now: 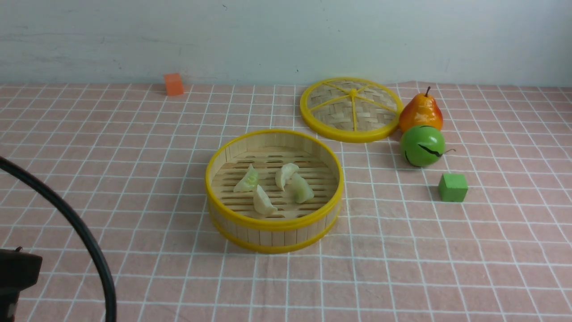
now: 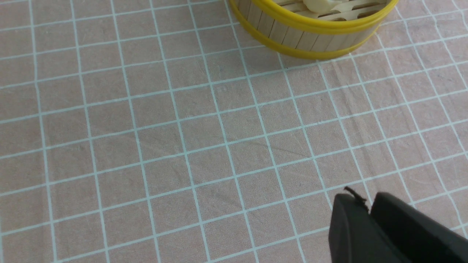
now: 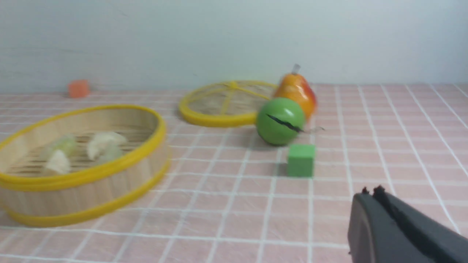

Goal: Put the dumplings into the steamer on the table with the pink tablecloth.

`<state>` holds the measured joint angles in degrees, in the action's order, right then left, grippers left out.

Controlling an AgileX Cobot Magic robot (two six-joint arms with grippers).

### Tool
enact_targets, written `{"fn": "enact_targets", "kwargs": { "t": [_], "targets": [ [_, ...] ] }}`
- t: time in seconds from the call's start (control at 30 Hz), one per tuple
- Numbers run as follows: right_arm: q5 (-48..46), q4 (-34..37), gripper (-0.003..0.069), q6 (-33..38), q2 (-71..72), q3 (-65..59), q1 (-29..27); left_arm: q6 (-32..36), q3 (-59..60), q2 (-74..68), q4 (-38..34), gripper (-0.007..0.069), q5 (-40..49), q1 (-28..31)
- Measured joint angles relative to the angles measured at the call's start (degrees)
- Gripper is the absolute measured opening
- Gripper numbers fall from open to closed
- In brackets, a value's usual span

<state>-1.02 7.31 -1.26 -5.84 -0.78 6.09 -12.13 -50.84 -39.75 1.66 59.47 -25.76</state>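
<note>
A pale, scuffed wall backs the table (image 1: 447,268), which is covered by the pink tablecloth (image 1: 134,156), a slightly wrinkled cloth ruled with thin white squares. Near the middle stands the steamer (image 1: 274,223), round and shallow, its wall made of upright bamboo slats between glossy yellow rims, its floor of slats with gaps. All four dumplings (image 1: 262,201) lie on that floor, small translucent whitish-green crescents; two on the right touch each other, the others lie near them. Behind and to the right, the flat lid (image 1: 351,109) lies on the cloth, woven bamboo with yellow rim and spokes. Just beside it stand a glossy orange-red pear (image 1: 421,112) and a smooth green ball-shaped fruit (image 1: 422,145) with a dark crack-like line. A matte green cube (image 1: 453,187) sits near the fruit; an orange cube (image 1: 174,84) rests far back by the wall. The left gripper (image 2: 367,208) hangs over bare cloth near the steamer, fingers together, holding nothing. The right gripper (image 3: 371,191) is likewise closed and empty, over cloth, apart from the green cube.
</note>
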Motion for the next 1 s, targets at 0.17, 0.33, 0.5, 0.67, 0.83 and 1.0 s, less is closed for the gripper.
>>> {"fn": "enact_targets", "kwargs": {
  "t": [0.17,0.33,0.5,0.67,0.83,1.0],
  "targets": [
    [-9.39,-3.33,-0.0022,-4.69,4.67,-0.62,-6.62,0.0,0.0,0.0,0.0,0.0078,0.0,0.0],
    [-18.95,-4.92,-0.0022,-3.68,6.36,-0.55,-8.21,0.0,0.0,0.0,0.0,0.0085,0.0,0.0],
    [-20.81,-4.92,-0.0022,-3.26,6.36,-0.16,-8.21,0.0,0.0,0.0,0.0,0.0091,0.0,0.0],
    [-21.11,-3.77,-0.0022,-3.26,6.36,-0.09,-8.21,0.0,0.0,0.0,0.0,0.0091,0.0,0.0],
    [-21.16,-3.44,-0.0018,-3.26,6.36,-0.09,-8.21,0.0,0.0,0.0,0.0,0.0094,0.0,0.0],
    [-21.16,-3.44,-0.0015,-3.26,6.36,-0.09,-8.21,0.0,0.0,0.0,0.0,0.0095,0.0,0.0]
  ]
}}
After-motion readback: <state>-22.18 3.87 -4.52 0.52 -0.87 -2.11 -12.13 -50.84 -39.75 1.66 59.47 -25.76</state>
